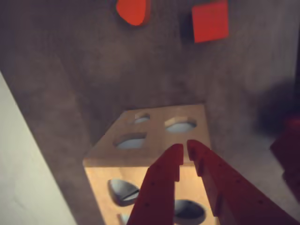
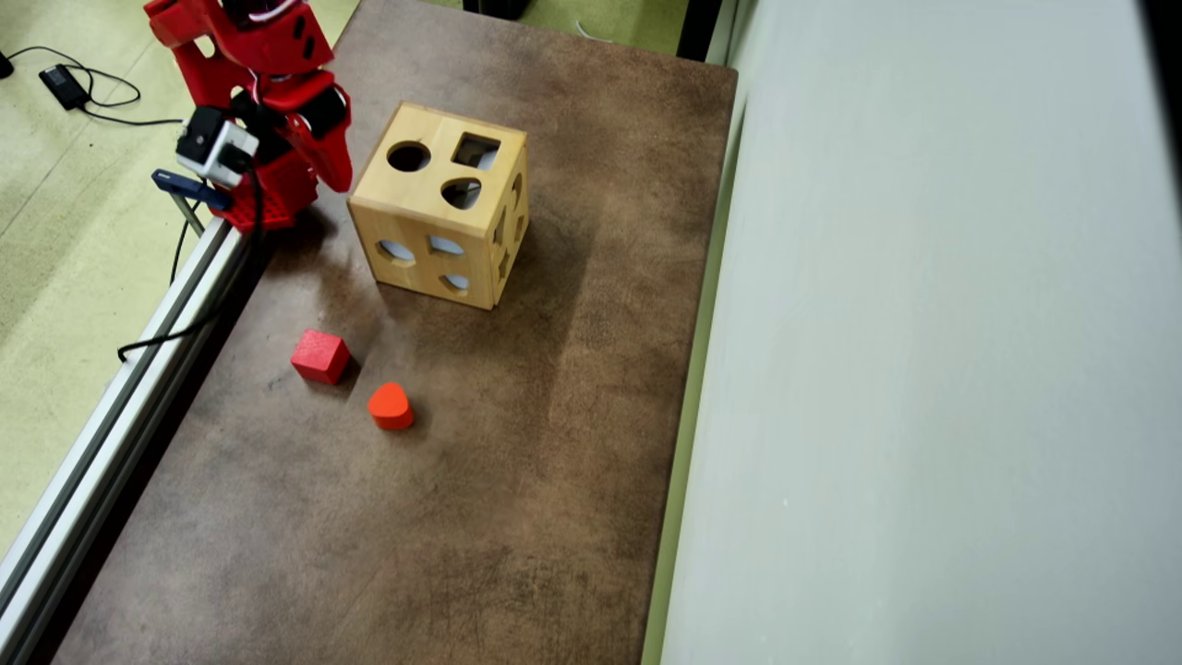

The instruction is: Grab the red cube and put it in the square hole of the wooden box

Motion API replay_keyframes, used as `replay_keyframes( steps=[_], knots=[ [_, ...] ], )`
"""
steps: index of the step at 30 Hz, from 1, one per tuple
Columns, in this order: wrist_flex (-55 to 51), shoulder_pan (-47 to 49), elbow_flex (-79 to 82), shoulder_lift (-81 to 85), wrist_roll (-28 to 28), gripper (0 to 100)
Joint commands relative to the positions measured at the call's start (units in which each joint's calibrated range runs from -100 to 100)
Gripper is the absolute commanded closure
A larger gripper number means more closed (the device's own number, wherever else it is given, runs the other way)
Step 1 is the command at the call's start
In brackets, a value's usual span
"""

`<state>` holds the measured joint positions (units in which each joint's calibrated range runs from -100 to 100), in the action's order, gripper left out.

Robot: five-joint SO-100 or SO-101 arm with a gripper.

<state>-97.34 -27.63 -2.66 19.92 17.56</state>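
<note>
Red cube (image 1: 210, 21) clear on mat — wooden box (image 1: 150, 140) cut off below.

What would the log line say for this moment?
hand: empty, nearly shut, over wooden box | red cube: on mat, untouched | square hole: open

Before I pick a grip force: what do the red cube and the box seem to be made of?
The red cube looks like painted wood or hard plastic: matte, even red, sharp edges, no visible grain, so I can't tell which. The box looks like pale unfinished or lightly sealed wood: faint grain, clean-cut holes, low sheen. Both appear rigid.
</note>
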Motion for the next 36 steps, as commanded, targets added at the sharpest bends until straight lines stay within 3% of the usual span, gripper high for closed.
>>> replay_keyframes(
  steps=[1,8,16,21,30,36],
  knots=[
    [0.15,-4.61,-1.27,0.0,6.06,97],
    [3.21,-11.6,12.14,0.76,15.58,97],
    [29.1,-15.31,35.22,0.93,18.46,97],
    [39.56,-15.68,47.83,1.02,20.27,97],
    [43.58,-15.61,52.4,0.17,19.54,97],
    [42.69,-15.38,51.32,0.08,13.38,97]
  ],
)
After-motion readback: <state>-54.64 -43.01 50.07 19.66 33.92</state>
